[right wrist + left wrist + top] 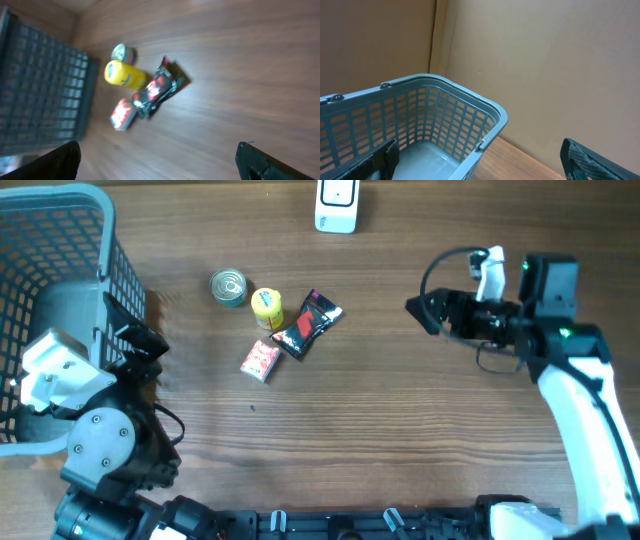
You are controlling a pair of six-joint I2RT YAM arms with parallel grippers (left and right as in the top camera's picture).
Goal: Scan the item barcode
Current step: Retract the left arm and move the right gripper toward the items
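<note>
Nothing scanned yet: pouch (307, 324), can (229, 287) lie on desk (400, 430), scanner (336, 205) untouched. L tool (140, 340) & R tool (418, 310) wide open, empty; pick + scan left.

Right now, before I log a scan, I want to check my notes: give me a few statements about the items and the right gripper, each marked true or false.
The right gripper holds the black-and-red packet. False: its jaws stand open and empty; the packet lies on the table.
The yellow container lies between the can and the packet. True.
The small red box sits in the basket. False: it lies on the table beside the packet.
The white device stands apart from the four items. True.
</note>
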